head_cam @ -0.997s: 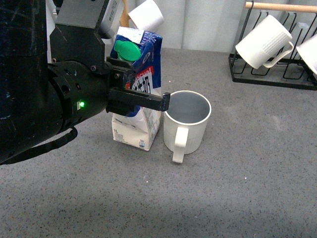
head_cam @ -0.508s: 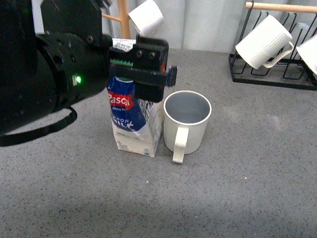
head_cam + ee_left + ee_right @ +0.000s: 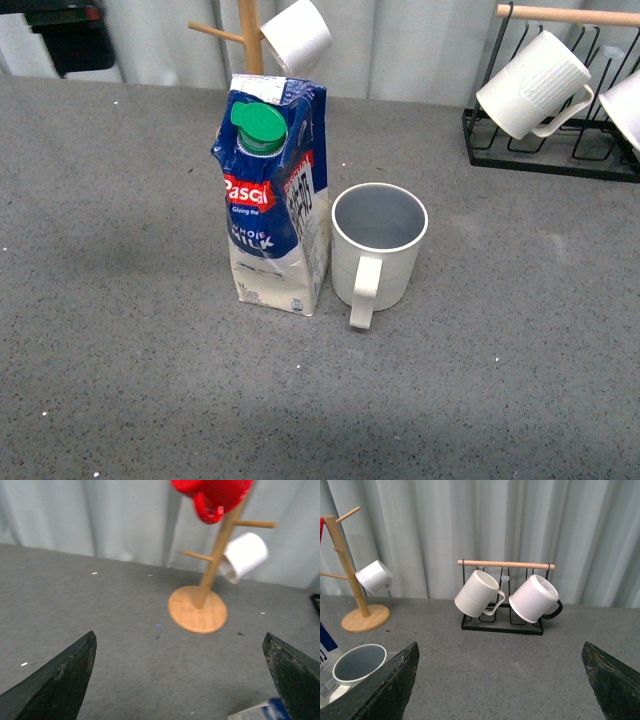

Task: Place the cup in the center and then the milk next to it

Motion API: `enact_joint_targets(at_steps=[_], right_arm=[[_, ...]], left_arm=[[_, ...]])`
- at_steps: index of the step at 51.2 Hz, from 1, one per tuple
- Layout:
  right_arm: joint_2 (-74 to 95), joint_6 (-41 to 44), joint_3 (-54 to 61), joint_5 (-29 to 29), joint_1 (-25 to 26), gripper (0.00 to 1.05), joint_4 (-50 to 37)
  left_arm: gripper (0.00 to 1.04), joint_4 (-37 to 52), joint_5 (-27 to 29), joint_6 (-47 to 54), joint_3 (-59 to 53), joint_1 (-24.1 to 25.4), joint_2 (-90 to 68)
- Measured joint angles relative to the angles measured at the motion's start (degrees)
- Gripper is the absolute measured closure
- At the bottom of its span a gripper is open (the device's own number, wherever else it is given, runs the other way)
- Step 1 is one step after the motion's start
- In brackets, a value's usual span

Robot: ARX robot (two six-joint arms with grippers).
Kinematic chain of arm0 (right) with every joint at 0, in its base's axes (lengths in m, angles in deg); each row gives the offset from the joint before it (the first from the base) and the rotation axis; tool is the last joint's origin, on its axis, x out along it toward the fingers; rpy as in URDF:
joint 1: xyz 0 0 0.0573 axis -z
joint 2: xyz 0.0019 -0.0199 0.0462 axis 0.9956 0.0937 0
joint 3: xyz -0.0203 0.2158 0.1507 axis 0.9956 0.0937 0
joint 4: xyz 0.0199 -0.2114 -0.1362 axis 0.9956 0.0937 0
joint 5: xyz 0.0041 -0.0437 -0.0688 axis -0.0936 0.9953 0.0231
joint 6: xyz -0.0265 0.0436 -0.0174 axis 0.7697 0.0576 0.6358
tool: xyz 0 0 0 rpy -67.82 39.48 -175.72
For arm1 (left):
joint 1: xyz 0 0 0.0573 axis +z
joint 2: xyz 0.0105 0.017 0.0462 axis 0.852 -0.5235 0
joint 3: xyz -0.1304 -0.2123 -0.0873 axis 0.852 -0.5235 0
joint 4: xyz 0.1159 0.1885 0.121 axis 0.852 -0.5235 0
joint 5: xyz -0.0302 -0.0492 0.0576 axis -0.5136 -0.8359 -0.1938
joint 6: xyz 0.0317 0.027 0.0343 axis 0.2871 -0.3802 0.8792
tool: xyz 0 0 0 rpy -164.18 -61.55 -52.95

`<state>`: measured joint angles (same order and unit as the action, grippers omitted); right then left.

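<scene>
front view shows you the result: nearest you on the grey table (image 3: pixel 120 400), the cup (image 3: pixel 378 248) stands upright with its handle turned toward the camera, and the milk (image 3: pixel 273 200) stands upright just beside it on its left, the two nearly touching, though you cannot tell whether they actually meet. a second ago the left arm filled the left of this view with its jaws around the carton's upper part; half a second ago it was already lifting over the top. now it is gone from the carton, and only a dark corner of it shows at the top left edge. the carton has turned a little since then, its red logo now facing you more squarely, and it stands on its own.

for your task this reads as both steps done: cup roughly central, milk set next to it, nothing held.

in the left wrist view the left gripper (image 3: pixel 182 680) has its two dark fingertips spread wide at the frame's lower corners with nothing between them, so it has let go; a sliver of the carton's top peeks in at the lower edge. the right gripper (image 3: pixel 502 680) likewise shows its fingers splayed far apart and empty, with the cup and a strip of the carton at the lower left of its picture.

farther back, the wooden mug tree (image 3: pixel 247 35) carries a small white cup (image 3: pixel 296 35), and the black wire rack (image 3: pixel 550 150) holds a ribbed white mug (image 3: pixel 533 84). neither needs touching.
</scene>
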<state>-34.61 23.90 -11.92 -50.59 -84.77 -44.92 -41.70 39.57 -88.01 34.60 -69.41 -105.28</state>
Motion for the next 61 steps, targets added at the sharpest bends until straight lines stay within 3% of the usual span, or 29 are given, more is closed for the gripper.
enact_joint_targets(at_steps=[3,7,9,21,31,37,61], right_arm=[[0.0,0.0,0.0,0.0,0.0,0.09,0.0],[0.0,-0.02,0.0,0.02,0.0,0.09,0.0],[0.0,0.0,0.0,0.0,0.0,0.09,0.0],[0.0,-0.02,0.0,0.0,0.0,0.09,0.0],[0.0,-0.02,0.0,0.0,0.0,0.09,0.0],[0.0,0.0,0.0,0.0,0.0,0.09,0.0],[0.0,-0.02,0.0,0.0,0.0,0.09,0.0]], left_arm=[[0.08,0.9,0.31,0.94,-0.83,1.03,0.42],[0.28,14.99,-5.03,3.93,-6.91,2.86,0.98],[0.36,16.7,-5.99,4.61,-9.29,3.34,2.75],[0.72,19.85,-7.85,5.33,-17.27,5.42,8.83],[1.01,17.11,-9.09,5.46,-22.18,6.82,15.34],[1.01,14.38,-12.92,5.77,-24.04,9.62,20.17],[1.01,0.66,-13.14,5.79,-28.59,10.84,38.49]])
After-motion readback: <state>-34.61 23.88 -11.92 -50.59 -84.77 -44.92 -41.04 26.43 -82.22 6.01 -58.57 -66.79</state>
